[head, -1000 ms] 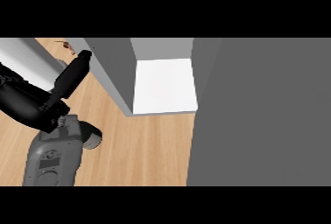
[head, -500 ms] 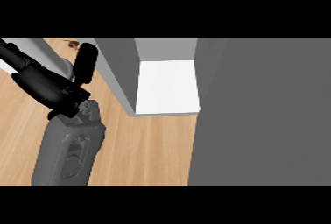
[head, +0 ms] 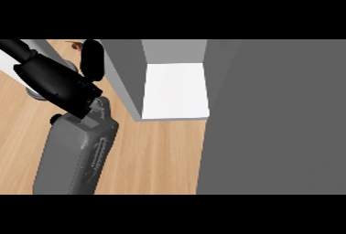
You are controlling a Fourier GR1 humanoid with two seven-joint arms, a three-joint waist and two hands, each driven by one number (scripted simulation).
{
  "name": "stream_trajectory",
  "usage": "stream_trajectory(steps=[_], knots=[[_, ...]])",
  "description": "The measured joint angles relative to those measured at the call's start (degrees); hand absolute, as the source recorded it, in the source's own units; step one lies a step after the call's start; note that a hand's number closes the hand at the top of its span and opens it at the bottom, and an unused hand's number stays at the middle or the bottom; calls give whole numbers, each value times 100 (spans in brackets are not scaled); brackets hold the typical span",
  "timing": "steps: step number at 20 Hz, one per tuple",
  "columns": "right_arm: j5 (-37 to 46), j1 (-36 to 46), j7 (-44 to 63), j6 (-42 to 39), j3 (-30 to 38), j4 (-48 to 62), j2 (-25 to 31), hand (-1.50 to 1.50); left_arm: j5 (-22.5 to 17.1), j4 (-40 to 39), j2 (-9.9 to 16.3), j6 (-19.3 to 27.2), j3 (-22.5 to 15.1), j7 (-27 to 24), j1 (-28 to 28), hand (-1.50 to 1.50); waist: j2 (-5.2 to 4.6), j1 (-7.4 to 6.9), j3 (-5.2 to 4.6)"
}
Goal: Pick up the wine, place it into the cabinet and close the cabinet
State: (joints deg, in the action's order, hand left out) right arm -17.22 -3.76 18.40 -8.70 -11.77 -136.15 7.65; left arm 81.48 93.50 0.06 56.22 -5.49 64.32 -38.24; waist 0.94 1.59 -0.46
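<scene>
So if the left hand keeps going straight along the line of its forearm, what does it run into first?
Probably the cabinet's grey side panel, just left of the white shelf. The left hand holds the wine bottle close beside that panel, so the bottle may touch first; depth is unclear from above.

Readable text: none in the head view.
Wine bottle: dark, no label legible.
Cabinet beside it: plain grey and white, no marks or numbers.
</scene>
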Motion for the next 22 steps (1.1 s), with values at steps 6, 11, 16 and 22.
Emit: stream_trajectory(steps=[6,11,16,22], knots=[[20,136,114,78,-40,-6,2,-150,1102,31,83,-880,-126,843,-416,-150,-31,11,-19],[79,294,235,290,-54,-38,-40,-150,1385,-35,27,-1118,-393,1121,-1065,-150,-53,64,22],[148,515,392,486,24,-30,-55,-150,1464,-242,4,-1163,-351,1180,-1590,-150,-72,51,42],[278,623,614,718,-42,-67,-55,-150,1439,-113,-5,-1260,-302,1232,-1558,-150,-67,15,45]])
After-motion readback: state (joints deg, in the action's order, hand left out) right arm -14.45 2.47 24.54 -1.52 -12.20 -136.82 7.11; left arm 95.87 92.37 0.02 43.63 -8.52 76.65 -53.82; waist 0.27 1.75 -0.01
